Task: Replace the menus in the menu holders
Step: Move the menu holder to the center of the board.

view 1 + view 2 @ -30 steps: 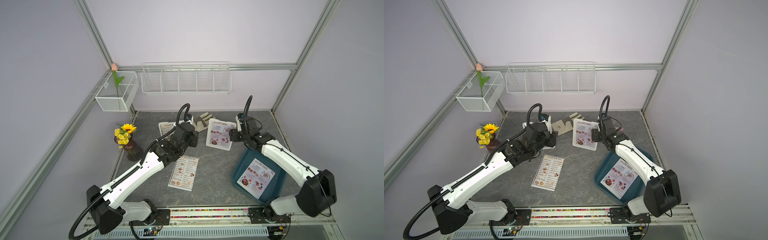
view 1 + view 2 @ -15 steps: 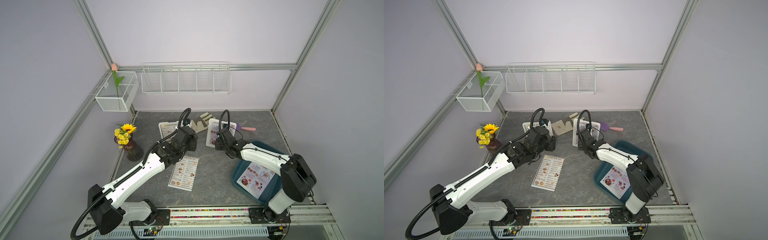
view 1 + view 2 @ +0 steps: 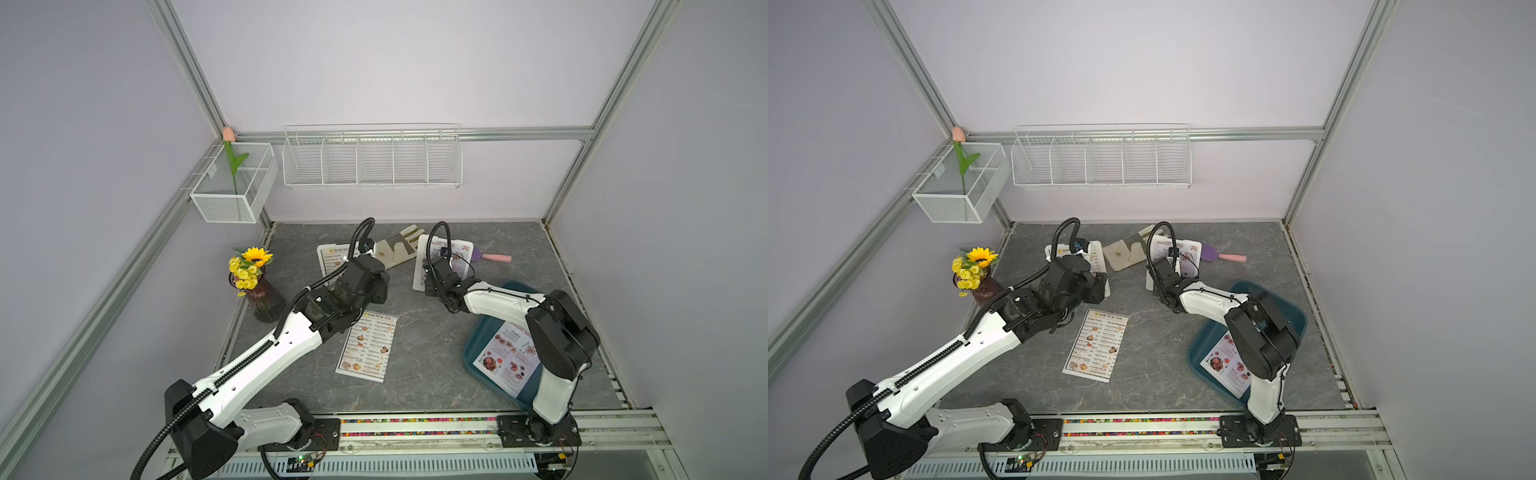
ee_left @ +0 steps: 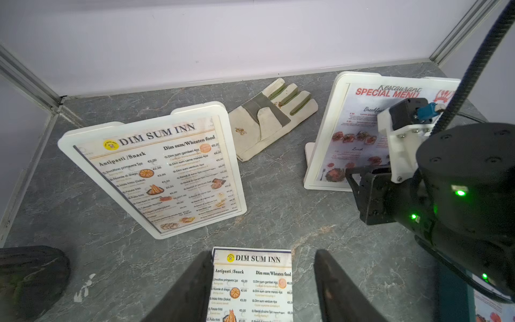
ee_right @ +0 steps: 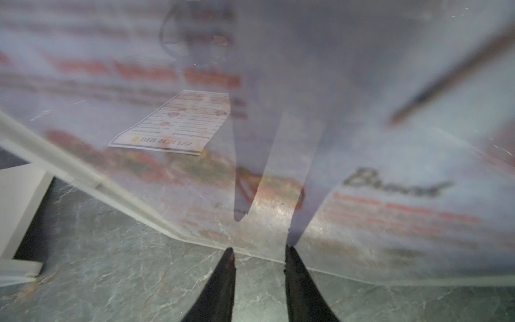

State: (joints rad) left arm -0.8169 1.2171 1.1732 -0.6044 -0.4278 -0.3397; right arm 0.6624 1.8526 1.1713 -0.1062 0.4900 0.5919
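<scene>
Two white menu holders stand at the back. One (image 3: 330, 259) (image 4: 156, 172) shows a DIM SUM INN menu, the other (image 3: 457, 253) (image 4: 348, 133) a SPECIAL MENU sheet. A loose DIM SUM INN menu (image 3: 368, 347) (image 4: 250, 284) lies flat mid-table. Another SPECIAL MENU sheet (image 3: 505, 353) lies in the teal tray (image 3: 484, 328). My left gripper (image 4: 263, 252) is open, its fingers straddling the loose menu's top edge from well above it. My right gripper (image 5: 259, 248) has a narrow gap with only table between the fingers, its tips at the bottom front edge of the SPECIAL MENU holder (image 5: 362, 195).
A striped work glove (image 3: 397, 249) (image 4: 267, 122) lies between the holders. A purple spatula with a pink handle (image 3: 486, 257) lies behind the right holder. A vase of yellow flowers (image 3: 257, 286) stands at the left edge. Wire baskets (image 3: 372, 158) hang on the back wall.
My right arm swung from the SPECIAL MENU holder's right side round to its front bottom edge, and its jaws narrowed. The spatula came into view. The left arm shifted slightly nearer.
</scene>
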